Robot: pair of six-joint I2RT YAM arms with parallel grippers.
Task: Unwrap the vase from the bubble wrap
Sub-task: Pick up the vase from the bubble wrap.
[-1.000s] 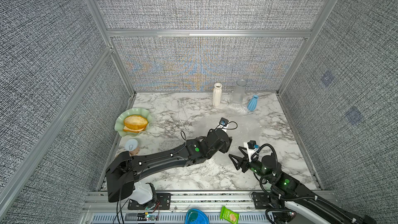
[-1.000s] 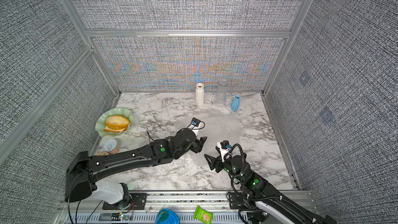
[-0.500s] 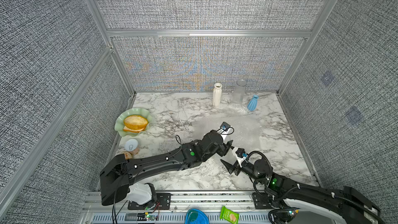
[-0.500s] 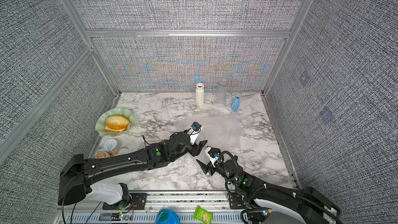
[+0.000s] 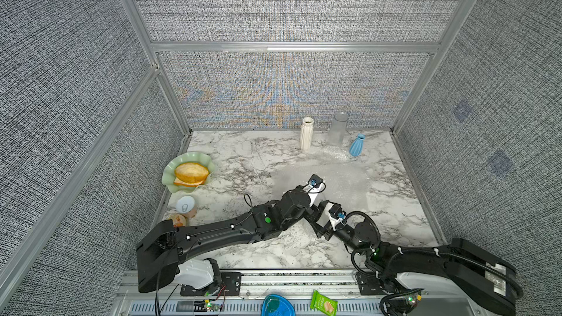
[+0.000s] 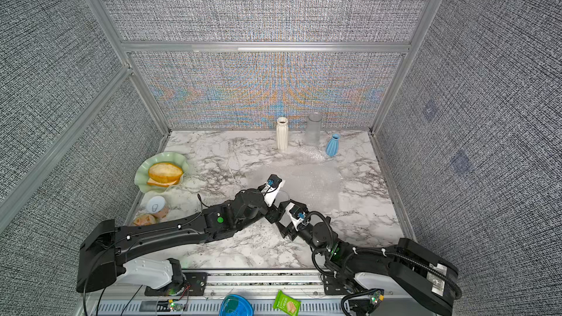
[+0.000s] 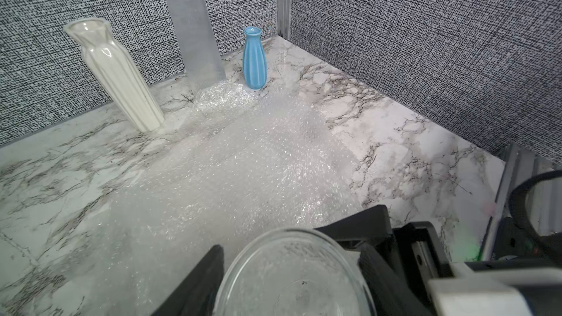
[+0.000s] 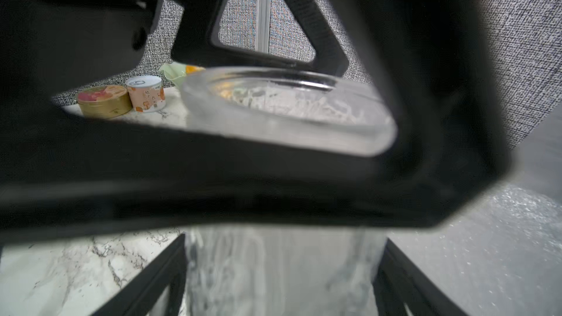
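A clear glass vase (image 7: 292, 272) stands upright, bare, in my left gripper (image 7: 292, 281), which is shut on it just below the wide rim. One black finger (image 7: 197, 284) shows on each side. Coming from the other side, my right gripper (image 8: 282, 275) straddles the vase's body (image 8: 282, 269) lower down. It is open, with its fingers (image 8: 152, 275) close to both sides of the glass. The bubble wrap (image 7: 243, 162) lies spread flat on the marble behind the vase, also in a top view (image 5: 343, 180). A smaller crumpled piece (image 7: 225, 95) lies by the back wall.
At the back wall stand a white ribbed vase (image 5: 306, 133), a tall frosted glass cylinder (image 5: 337, 129) and a small blue vase (image 5: 356, 145). A green plate (image 5: 170, 174) with bread and two cans (image 5: 185, 206) sit at the left edge. Both arms cross the front middle.
My right gripper has swung in towards the left gripper and now straddles the vase. My left arm has drawn the vase slightly nearer the front.
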